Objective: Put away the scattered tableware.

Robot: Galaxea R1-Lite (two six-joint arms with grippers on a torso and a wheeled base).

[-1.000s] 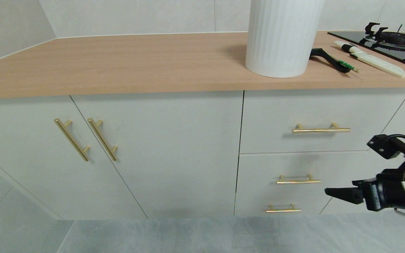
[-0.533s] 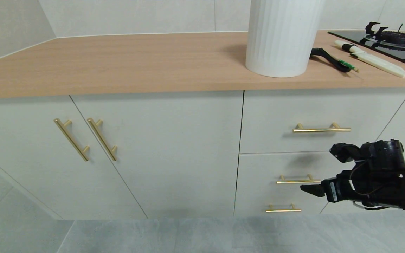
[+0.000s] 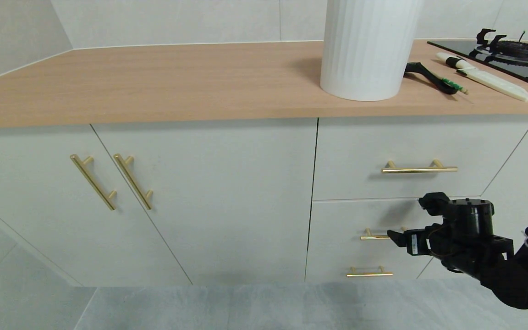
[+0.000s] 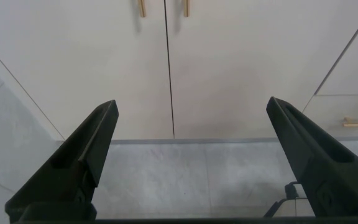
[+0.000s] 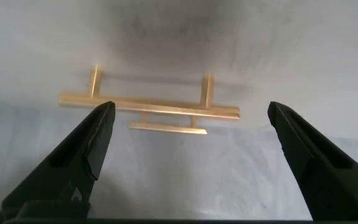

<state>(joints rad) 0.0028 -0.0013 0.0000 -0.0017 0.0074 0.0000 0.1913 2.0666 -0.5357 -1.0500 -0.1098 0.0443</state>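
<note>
On the wooden countertop (image 3: 177, 82) lie a black-handled utensil (image 3: 431, 78) and a white knife (image 3: 484, 81), to the right of a tall white ribbed container (image 3: 365, 50). My right gripper (image 3: 394, 238) is low in front of the drawers. Its tip sits at the right end of the middle drawer's gold handle (image 3: 376, 237). In the right wrist view the right gripper (image 5: 190, 107) is open, with that handle (image 5: 148, 102) straight ahead between the fingers and not gripped. My left gripper (image 4: 191, 102) is open and empty, facing the cabinet doors' lower edge and the floor.
A top drawer handle (image 3: 419, 169) and a bottom drawer handle (image 3: 369, 274) sit above and below the gripper. Two slanted door handles (image 3: 112, 182) are on the left cabinet. A black gas hob (image 3: 516, 52) occupies the counter's far right. Grey floor tiles (image 3: 200, 307) lie below.
My right arm has swung left and in toward the drawers, bringing its gripper from the right edge to the middle drawer handle. Nothing on the counter moved.
</note>
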